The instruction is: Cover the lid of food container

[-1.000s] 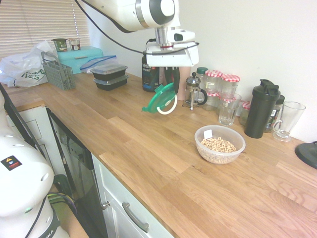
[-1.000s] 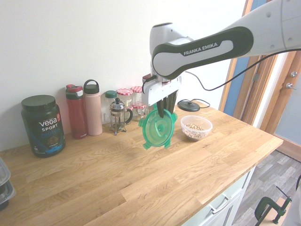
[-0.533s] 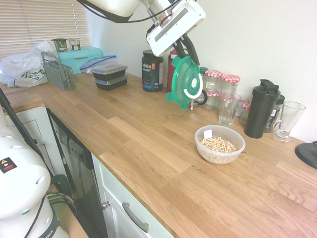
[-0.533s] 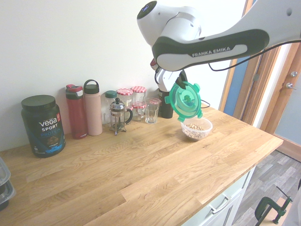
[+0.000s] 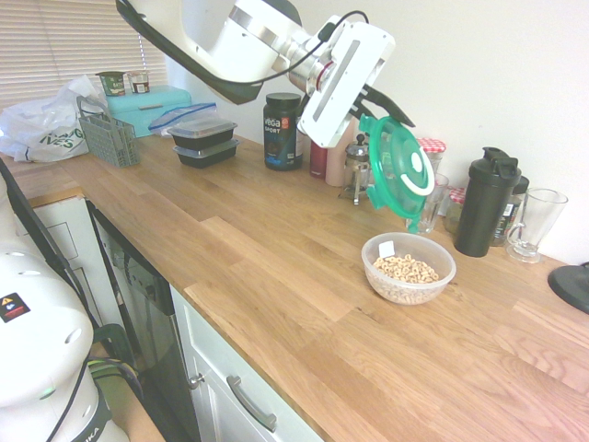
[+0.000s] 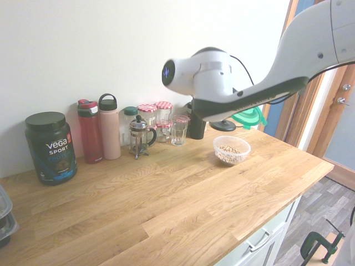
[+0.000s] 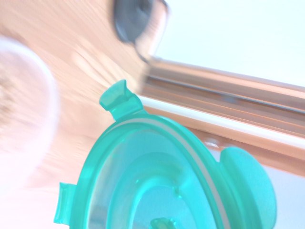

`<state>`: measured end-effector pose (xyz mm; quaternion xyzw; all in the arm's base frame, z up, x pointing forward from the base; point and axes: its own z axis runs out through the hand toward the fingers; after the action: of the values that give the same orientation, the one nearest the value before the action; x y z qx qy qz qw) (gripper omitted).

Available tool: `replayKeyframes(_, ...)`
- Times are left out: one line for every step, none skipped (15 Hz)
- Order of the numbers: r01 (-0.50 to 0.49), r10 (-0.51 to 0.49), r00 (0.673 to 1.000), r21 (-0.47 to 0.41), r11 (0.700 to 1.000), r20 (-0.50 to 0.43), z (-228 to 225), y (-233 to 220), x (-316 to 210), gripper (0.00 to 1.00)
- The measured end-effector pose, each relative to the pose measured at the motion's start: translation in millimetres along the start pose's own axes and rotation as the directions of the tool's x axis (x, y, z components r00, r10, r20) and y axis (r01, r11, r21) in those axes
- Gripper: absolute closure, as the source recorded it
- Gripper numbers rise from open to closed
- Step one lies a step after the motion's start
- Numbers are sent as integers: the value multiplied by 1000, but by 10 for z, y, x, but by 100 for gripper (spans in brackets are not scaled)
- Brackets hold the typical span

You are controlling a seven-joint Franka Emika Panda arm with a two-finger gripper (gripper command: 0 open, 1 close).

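A: First exterior view. Item one: the lid (image 5: 401, 172), green with a white centre ring, pinched shut at its rim in the gripper (image 5: 380, 109). It stands nearly on edge in the air, above and a little behind the food container (image 5: 408, 268), not touching it. A second ago it hung lower, over bare worktop (image 5: 276, 276) well short of the bowl; it has since been carried across and swung up.

B: Meaning for the task?

A: By my judgement, the carry is nearly done. What remains is tipping the lid flat, lowering it and seating it on the rim.

B: Second exterior view?

A: The arm's body hides the gripper. Only a green sliver of the lid (image 6: 249, 118) shows behind it, above the food container (image 6: 232, 150) of cereal rings. This view adds the bottles and the French press (image 6: 138, 136) along the wall.

B: Wrist view?

A: The lid (image 7: 157, 176) fills it from close by, underside and two clip tabs clear, which neither exterior view gives. The food container (image 7: 24, 100) is a pale blur at one edge.
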<state>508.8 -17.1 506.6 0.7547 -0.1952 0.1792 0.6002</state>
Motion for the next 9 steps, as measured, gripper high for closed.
replayKeyframes(1, -3, 999, -51, 999, -44, 107, -48, -27, 100)
replayKeyframes(-12, 3, 996, -96, 995, -90, 210, -106, -48, 100)
replayKeyframes(-44, 27, 991, -129, 991, -135, 301, -165, -54, 100)
replayKeyframes(-96, 78, 985, -118, 988, -154, 386, -252, -61, 100)
replayKeyframes(-139, 127, 981, -75, 987, -144, 471, -367, -82, 100)
replayKeyframes(-174, 170, 978, -25, 984, -122, 556, -479, -108, 100)
replayKeyframes(-207, 208, 974, 17, 978, -92, 638, -565, -135, 100)
replayKeyframes(-225, 227, 971, 35, 974, -74, 722, -612, -158, 100)
replayKeyframes(-227, 228, 972, 31, 973, -64, 791, -641, -198, 100)
